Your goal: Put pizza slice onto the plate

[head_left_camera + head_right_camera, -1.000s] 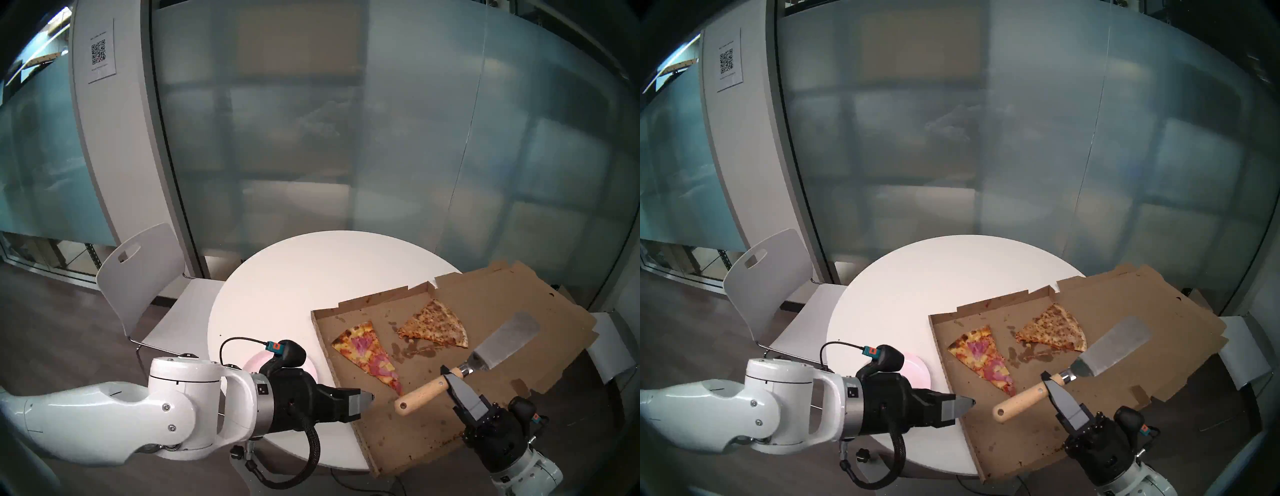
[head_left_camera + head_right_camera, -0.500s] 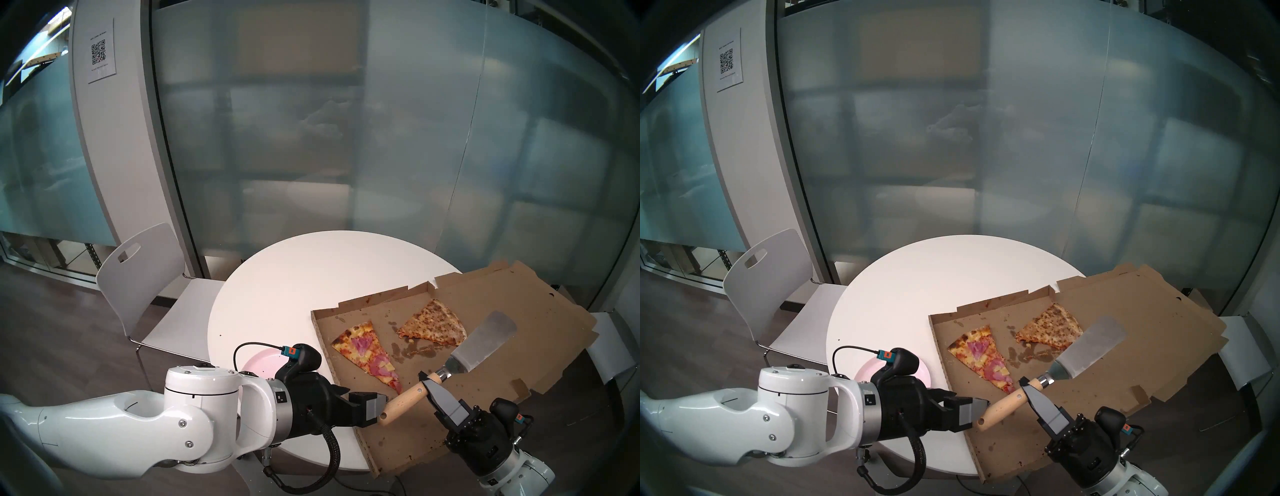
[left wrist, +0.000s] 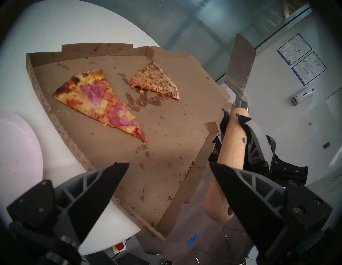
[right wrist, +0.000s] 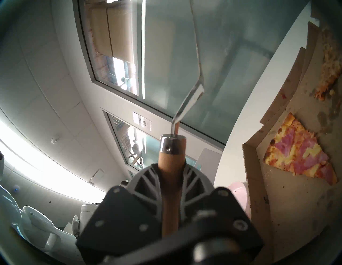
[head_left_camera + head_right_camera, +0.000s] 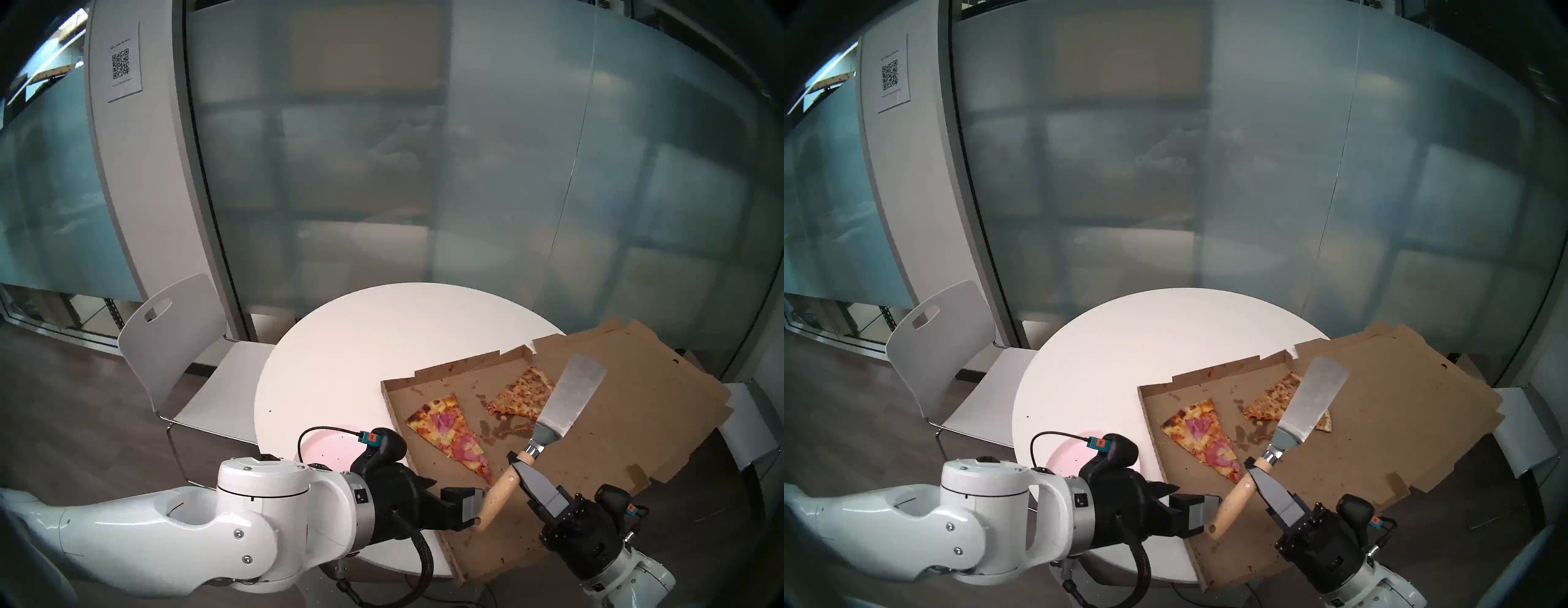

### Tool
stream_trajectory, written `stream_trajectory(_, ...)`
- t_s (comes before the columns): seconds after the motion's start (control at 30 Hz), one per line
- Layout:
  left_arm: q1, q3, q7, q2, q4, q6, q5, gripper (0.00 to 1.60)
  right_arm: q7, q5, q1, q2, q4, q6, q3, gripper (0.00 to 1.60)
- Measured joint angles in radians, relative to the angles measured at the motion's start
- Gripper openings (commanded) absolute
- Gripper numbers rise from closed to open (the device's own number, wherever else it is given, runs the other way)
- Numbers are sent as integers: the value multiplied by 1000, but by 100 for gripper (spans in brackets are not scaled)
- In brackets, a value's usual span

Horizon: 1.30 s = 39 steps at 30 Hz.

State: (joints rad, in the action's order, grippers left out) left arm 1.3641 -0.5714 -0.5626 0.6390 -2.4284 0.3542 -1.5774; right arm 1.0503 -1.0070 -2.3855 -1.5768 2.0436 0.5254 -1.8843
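Lying in box (image 5: pixel 530 488), pizza slice (image 5: pixel 449 437) beside right claw (image 5: pixel 515 463) (clamping spatula (image 5: pixel 547 420)).

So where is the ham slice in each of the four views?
Head left: ham slice lies in the box, lower centre-right, tip toward the spatula handle.
Head right: ham slice, same place, a little further left.
Left wrist: ham slice, upper left of centre.
Right wrist: ham slice, right edge, turned on its side.
Shared landmark: the plain slice next to it in the box.
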Motion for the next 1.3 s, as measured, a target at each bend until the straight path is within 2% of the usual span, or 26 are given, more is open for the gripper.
stream_trajectory(0.37,-25,24,4,29,7,32,1,160,-23,16,15,-8,11,-14,13,0)
stream_trajectory(0.73,-43,31,0,38,19,53,-17,160,-78,78,15,10,50,-3,15,0)
stream_trajectory(1.03,-35,9,0,23,8,12,-34,160,-109,62,-16,52,81,111,-79,0)
stream_trajectory(1.3,-10,-38,13,-50,5,-33,-63,160,-107,-37,-17,99,81,277,-186,0)
